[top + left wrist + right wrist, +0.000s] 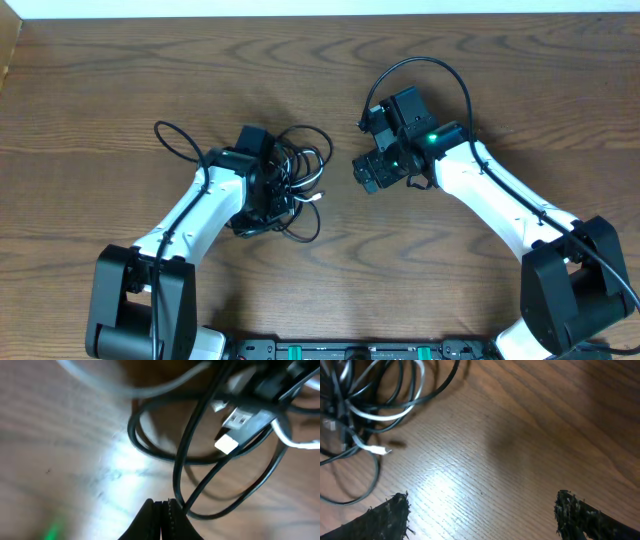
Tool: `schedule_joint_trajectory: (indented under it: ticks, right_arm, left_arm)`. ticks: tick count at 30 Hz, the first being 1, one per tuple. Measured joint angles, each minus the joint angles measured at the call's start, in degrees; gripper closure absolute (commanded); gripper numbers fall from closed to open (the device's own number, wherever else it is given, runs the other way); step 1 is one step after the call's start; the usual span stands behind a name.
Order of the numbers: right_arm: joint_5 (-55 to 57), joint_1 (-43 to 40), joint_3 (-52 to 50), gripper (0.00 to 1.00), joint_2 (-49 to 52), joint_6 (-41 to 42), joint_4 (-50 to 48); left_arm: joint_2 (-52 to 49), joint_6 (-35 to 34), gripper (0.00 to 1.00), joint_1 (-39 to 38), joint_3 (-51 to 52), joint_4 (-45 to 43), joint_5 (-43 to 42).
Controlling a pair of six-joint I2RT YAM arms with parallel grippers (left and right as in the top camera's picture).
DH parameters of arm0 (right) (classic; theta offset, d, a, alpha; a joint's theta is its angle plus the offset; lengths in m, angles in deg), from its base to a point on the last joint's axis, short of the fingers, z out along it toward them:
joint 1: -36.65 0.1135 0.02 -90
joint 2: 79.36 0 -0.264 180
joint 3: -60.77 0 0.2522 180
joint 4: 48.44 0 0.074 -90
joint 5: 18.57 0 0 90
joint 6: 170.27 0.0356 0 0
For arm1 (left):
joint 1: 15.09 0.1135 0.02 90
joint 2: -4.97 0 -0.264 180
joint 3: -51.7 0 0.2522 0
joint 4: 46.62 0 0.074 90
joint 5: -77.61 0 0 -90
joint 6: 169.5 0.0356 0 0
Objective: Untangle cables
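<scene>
Well, the left gripper (161,510) sits pressed together low in the cables (300,165), just left of the middle of the table (100,80), likely fishing for one black strand; whether it nipped any I cannot tell. The right gripper (482,496) hangs spread just beside the tangle, probably ready to pull. No containers here.

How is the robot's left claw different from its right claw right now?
The left gripper is shut tight, while the right gripper is open wide. The left gripper sits right at the tangle of cables, with a black one looping beside its tips. The right gripper hangs over bare table, apart from the cables. Both are black at the tips and low over the table.
</scene>
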Motion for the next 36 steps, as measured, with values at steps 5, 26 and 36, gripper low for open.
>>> schedule_joint_trajectory:
  ticks: [5, 26, 36]
  right_arm:
    - [1.8, 0.0, 0.0, 0.09, 0.0, 0.0, 0.0]
    - [2.6, 0.0, 0.0, 0.08, 0.0, 0.1, 0.0]
    - [2.7, 0.0, 0.0, 0.07, 0.0, 0.1, -0.1]
  left_arm:
    - [0.0, 2.5, 0.51, 0.0, -1.2, 8.8, 0.2]
    - [-3.1, 5.4, 0.4, 0.0, -17.8, 7.5, 10.2]
    - [-14.8, 1.6, 0.4, 1.0, -16.7, 1.2, 16.3]
